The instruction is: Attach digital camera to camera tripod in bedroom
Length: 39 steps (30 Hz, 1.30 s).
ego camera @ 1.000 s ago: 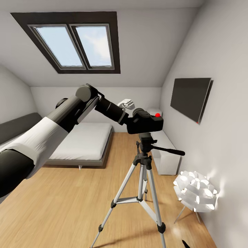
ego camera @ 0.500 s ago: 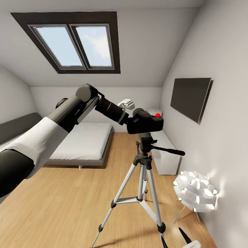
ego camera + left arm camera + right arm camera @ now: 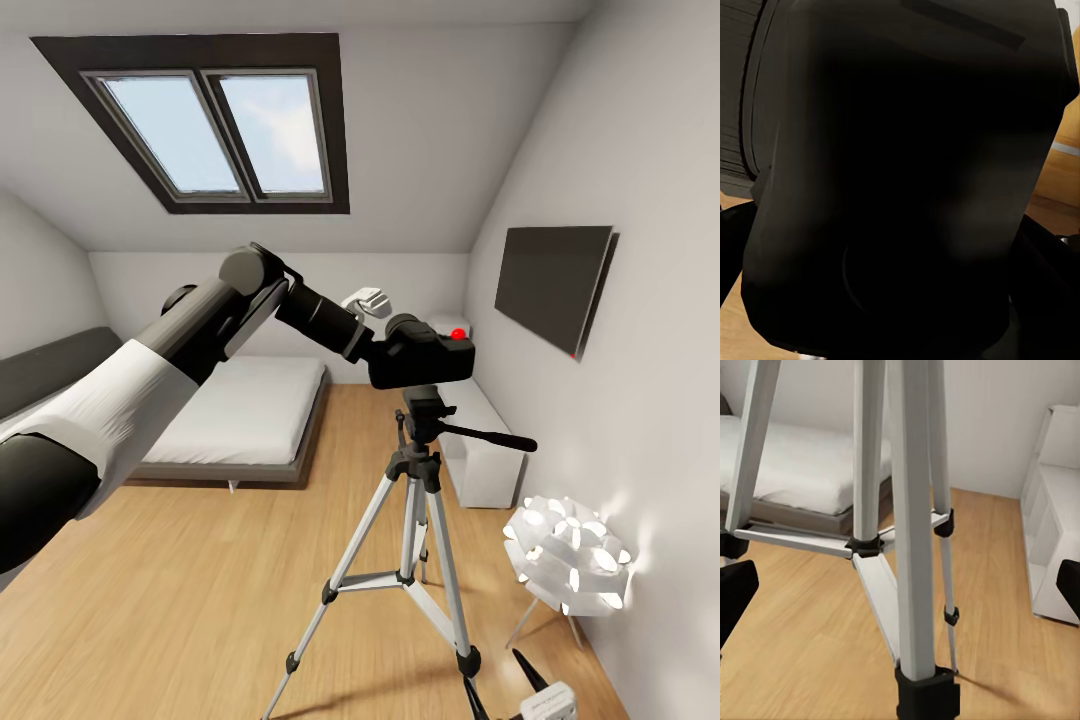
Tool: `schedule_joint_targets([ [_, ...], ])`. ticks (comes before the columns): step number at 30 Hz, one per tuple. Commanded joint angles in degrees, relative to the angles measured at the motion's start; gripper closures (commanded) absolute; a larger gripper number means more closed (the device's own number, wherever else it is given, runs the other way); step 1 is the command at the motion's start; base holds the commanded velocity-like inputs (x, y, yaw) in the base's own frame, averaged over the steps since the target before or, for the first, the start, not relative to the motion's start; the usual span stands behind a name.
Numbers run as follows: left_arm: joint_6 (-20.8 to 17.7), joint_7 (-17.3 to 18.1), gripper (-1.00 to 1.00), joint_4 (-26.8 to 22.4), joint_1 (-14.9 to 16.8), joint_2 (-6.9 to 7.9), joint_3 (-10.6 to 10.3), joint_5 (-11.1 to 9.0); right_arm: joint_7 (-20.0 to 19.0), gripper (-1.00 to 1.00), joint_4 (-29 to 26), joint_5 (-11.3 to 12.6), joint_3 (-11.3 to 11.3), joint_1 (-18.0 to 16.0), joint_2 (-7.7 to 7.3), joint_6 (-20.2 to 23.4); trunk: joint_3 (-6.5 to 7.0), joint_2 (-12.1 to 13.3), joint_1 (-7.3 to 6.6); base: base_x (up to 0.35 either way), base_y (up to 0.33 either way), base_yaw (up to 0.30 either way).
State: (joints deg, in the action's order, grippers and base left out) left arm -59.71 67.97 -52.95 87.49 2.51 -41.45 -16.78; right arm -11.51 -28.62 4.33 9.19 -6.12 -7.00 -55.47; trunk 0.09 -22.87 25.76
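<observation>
Camera (image 3: 420, 360) sitting mid-frame right on top of the tripod (image 3: 414, 500) head, red button up, pinned there by the left gripper (image 3: 385, 350), probably so the base lines up with the mount plate before letting go. Left arm stretched long from lower left toward center, wrist bent into the camera's side, black body (image 3: 900, 180) jammed against the lens so clearly clamped on it. Right gripper (image 3: 515, 690) poking in at bottom right near the tripod foot, fingers (image 3: 735, 592) spread wide, nothing between them, staring at silver legs (image 3: 911, 510).
</observation>
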Motion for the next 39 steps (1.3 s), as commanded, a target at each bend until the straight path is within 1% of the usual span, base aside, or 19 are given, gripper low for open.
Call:
schedule_joint_targets([
  [1, -0.29, 0.07, 1.0, -0.04, 0.05, 0.04, -0.09, -0.18, -0.24, -1.0, 0.0, 0.45, 0.31, -0.03, -0.04, -0.1, -0.02, -0.05, 0.02, 0.0, 0.0, 0.0],
  [8, -0.29, 0.02, 1.0, -0.05, 0.05, 0.07, -0.11, -0.18, -0.26, -1.0, -0.03, 0.42, 0.38, -0.03, -0.04, -0.08, -0.02, -0.05, 0.02, 0.004, 0.0, 0.0],
  [11, -0.29, 0.02, 1.0, -0.05, 0.05, 0.08, -0.12, -0.18, -0.27, -1.0, -0.03, 0.42, 1.0, -0.03, -0.04, -0.07, -0.02, -0.05, 0.02, 0.101, 0.0, 0.0],
  [19, -0.29, 0.05, 1.0, -0.05, 0.05, 0.04, -0.1, -0.18, -0.27, -1.0, -0.03, 0.42, 1.64, -0.03, -0.04, -0.09, -0.02, -0.05, 0.02, 0.032, 0.0, 0.0],
  [27, -0.29, 0.05, 1.0, -0.05, 0.05, 0.04, -0.12, -0.18, -0.27, -1.0, -0.03, 0.42, 3.53, -0.03, -0.04, -0.1, -0.02, -0.05, 0.02, 0.002, 0.0, 0.0],
  [35, -0.29, 0.05, 1.0, -0.05, 0.05, 0.04, -0.1, -0.18, -0.27, -1.0, -0.28, 0.42, 3.74, -0.03, 0.02, -0.06, -0.02, -0.05, 0.02, 0.0, 0.0, 0.0],
  [39, -0.29, 0.05, 1.0, -0.05, 0.05, -0.02, -0.09, -0.18, -0.19, -1.0, -1.63, 0.42, 3.77, -0.03, 0.23, 0.04, -0.02, -0.05, 0.02, 0.0, 0.0, 0.0],
])
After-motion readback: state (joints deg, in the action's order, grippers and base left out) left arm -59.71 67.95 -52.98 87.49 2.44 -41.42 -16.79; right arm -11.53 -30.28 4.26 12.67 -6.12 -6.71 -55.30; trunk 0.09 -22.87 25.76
